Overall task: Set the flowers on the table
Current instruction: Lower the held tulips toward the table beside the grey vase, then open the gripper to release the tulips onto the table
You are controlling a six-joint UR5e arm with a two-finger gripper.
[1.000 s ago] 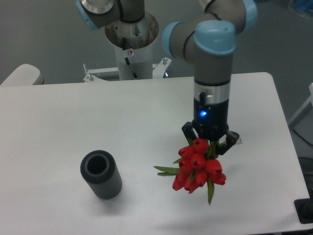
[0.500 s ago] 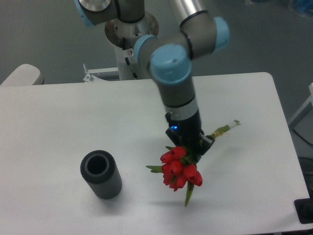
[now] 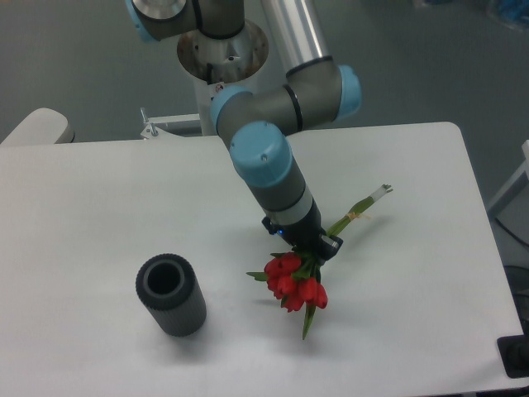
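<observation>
The flowers [image 3: 293, 279], a bunch of red tulips with green leaves, hang low over the white table [image 3: 99, 215], right of its middle. Their thin green stems [image 3: 359, 207] stick out up and to the right. My gripper [image 3: 307, 251] is tilted down toward the lower right and is shut on the flowers just behind the buds. Its fingertips are mostly hidden by the leaves and buds. A faint shadow lies on the table under the bunch.
A dark grey ribbed cylinder [image 3: 171, 295] stands upright at the front left of the table. The arm's base [image 3: 221, 66] rises behind the far edge. A black object [image 3: 516, 357] sits off the front right corner.
The arm has swung left and tilted over, carrying the flowers left and lower toward the table. The stems now point further up and to the right.
</observation>
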